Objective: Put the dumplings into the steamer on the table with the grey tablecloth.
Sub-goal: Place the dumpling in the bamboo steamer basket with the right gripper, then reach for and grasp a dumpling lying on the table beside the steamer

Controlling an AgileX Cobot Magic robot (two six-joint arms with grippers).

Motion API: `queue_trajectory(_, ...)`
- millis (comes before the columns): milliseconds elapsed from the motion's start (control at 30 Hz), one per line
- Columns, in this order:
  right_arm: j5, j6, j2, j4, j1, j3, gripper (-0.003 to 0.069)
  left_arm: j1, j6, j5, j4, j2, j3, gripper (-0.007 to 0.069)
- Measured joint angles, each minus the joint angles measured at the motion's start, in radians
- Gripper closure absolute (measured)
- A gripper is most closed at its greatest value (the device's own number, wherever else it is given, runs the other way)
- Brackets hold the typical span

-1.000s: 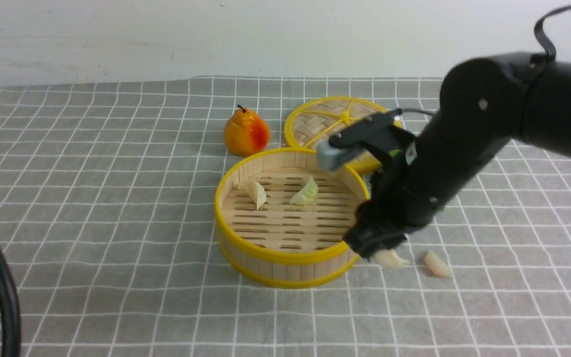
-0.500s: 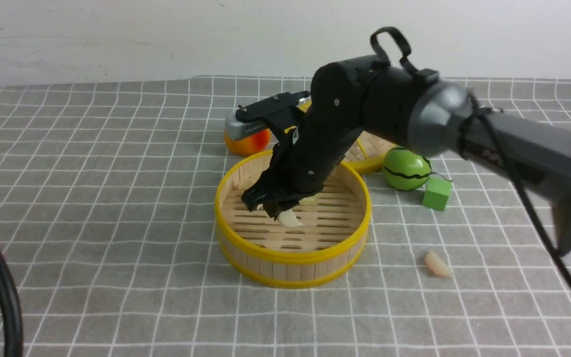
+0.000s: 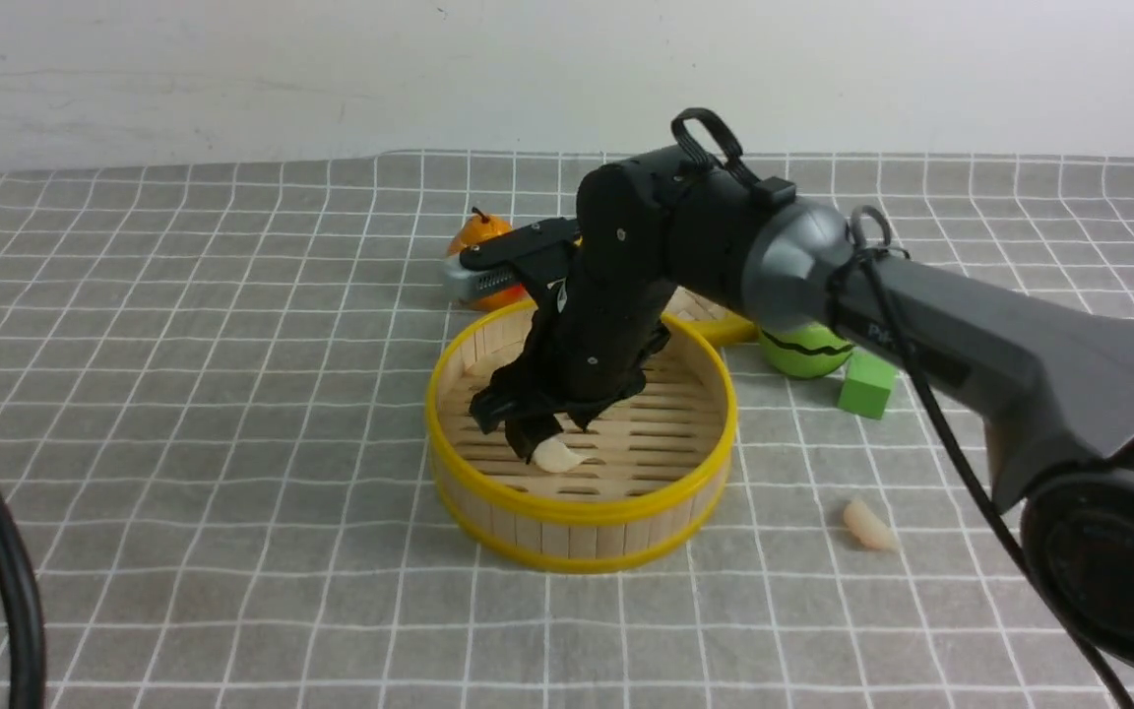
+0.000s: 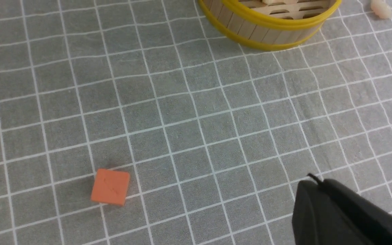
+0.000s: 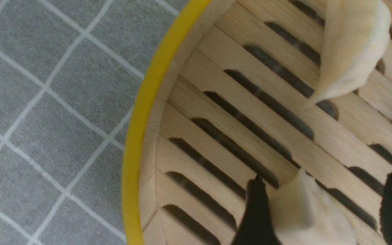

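Downward, right arm point(image 3: 626, 295) (jaws apart), inside steamer point(image 3: 577, 512).

— A kitchen, with that bamboo steamer point(image 3: 577, 537)?
— No; a robot lab bench; a bare white wall point(image 3: 232, 69) behind; a surface point(image 3: 183, 551) under a grey gridded cloth point(image 3: 183, 345); a black robot arm point(image 3: 961, 335) over it; props lying about: toy pear point(image 3: 476, 228), green cube point(image 3: 866, 384), orange block point(image 4: 110, 186).

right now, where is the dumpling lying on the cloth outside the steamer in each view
Front view: the dumpling lies on the cloth, to the right of the steamer.
Left wrist view: in a corner of the picture, just past the steamer.
Right wrist view: not in it.
Shared landmark: the steamer's yellow rim.
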Motion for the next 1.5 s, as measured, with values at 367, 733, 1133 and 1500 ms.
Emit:
queue_trajectory(367,0.204,0.001,-0.199,-0.232,-0.028,0.022,0.0110,0.000,0.000,-0.126,0.004,0.000,0.000,0.0635)
queue_trajectory(733,0.083,-0.004,-0.449,-0.174,-0.238,0.591,0.0200,0.000,0.000,-0.168,0.003,0.000,0.000,0.0631)
queue_trajectory(1133,-0.224,-0.002,-0.313,-0.125,-0.300,0.701,0.0200,0.000,0.000,-0.166,-0.005,0.000,0.000,0.0624)
queue_trajectory(1500,-0.152,-0.001,-0.285,-0.125,-0.300,0.701,0.0379,0.000,-0.001,-0.155,-0.019,0.000,0.000,0.0616)
